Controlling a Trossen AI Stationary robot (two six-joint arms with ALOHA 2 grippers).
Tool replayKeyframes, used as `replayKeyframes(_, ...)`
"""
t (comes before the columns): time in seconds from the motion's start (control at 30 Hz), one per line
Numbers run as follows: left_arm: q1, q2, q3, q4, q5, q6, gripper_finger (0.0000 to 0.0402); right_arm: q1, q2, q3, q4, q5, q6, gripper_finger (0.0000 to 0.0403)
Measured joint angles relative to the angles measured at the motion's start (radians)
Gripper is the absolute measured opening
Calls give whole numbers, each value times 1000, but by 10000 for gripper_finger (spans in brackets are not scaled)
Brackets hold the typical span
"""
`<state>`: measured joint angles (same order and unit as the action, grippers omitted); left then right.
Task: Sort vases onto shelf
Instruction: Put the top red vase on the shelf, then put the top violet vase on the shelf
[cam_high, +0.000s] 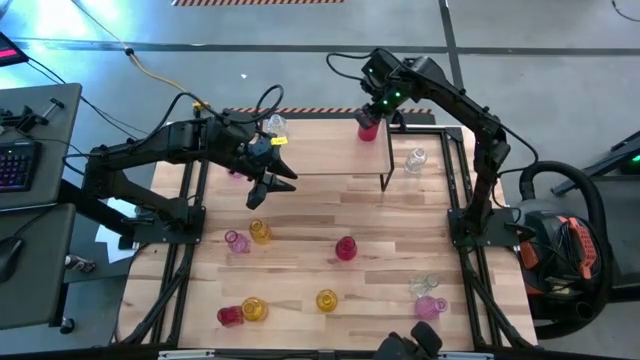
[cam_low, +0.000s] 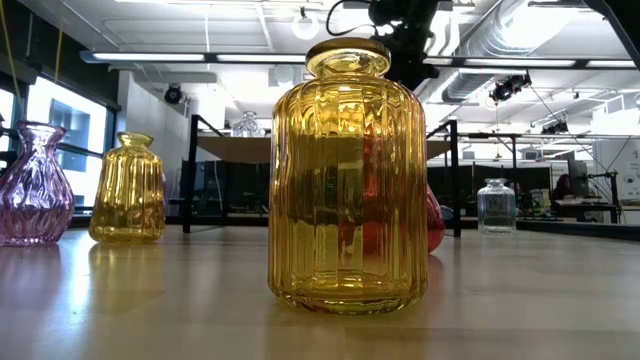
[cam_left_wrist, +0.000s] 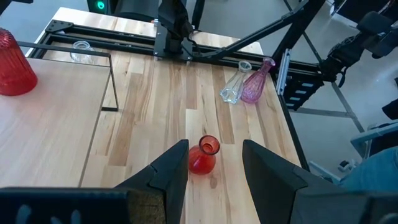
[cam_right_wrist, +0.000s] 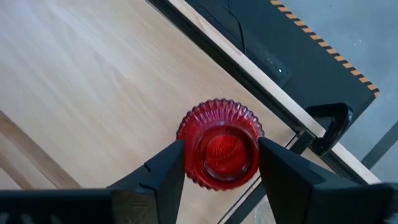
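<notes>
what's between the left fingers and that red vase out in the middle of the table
Nothing visible. In the left wrist view the red vase stands alone on bare planks between the open left gripper fingers. The nearest others, a clear vase and pink vase, stand farther off.

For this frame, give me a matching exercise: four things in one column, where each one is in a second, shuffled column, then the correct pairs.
Things:
1. ribbed red vase
2. round red vase
3. clear vase
4. left gripper

Places:
A. on the tabletop, just beyond the shelf's right end
B. on the shelf's right end, between the right gripper's fingers
C. over the tabletop in front of the shelf, holding nothing
D. on the open tabletop, mid-table

Pairs: 1-B, 2-D, 3-A, 4-C
</notes>
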<state>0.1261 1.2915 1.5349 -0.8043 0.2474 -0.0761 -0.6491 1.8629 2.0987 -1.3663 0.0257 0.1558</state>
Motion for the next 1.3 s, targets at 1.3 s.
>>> replayKeyframes(1.3,2,0,0,-234,-118,0,142,38,-63,254,-210,-63,71,179)
